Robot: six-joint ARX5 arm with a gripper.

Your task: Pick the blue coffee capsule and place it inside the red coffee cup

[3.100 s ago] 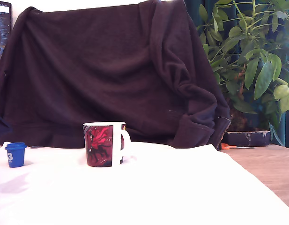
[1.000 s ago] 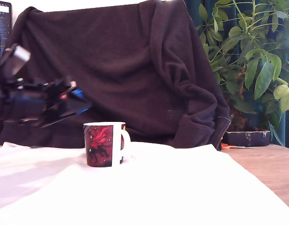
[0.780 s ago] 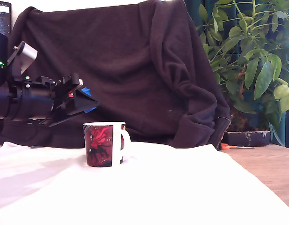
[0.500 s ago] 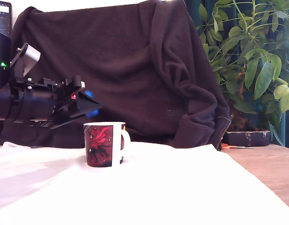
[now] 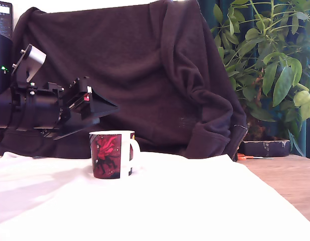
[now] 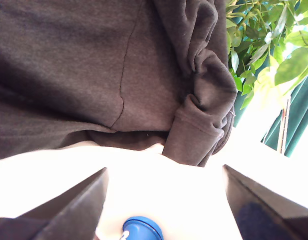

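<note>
The arm [image 5: 29,108] has slid further toward the exterior view's right over the last second. It reaches level above the white cloth [image 5: 160,206] in front of the dark draped fleece [image 5: 144,70], and its gripper [image 5: 112,107] now hangs just above the red coffee cup [image 5: 112,154] on the side away from the handle. Half a second ago blue showed above and below the fingers in the exterior view, and now only a small dull patch shows below them. That suggests the grip has been let go and the drop into the cup is happening or done. The exterior view gives the gripper's place over the mug but hides most of the capsule. The wrist view shows no mug that I can make out, but it does show the two fingers [image 6: 69,212] standing wide apart. The blue coffee capsule [image 6: 141,229] sits low between them with clear space on either side, touched by neither. Whether it already lies inside the cup cannot be told.
</note>
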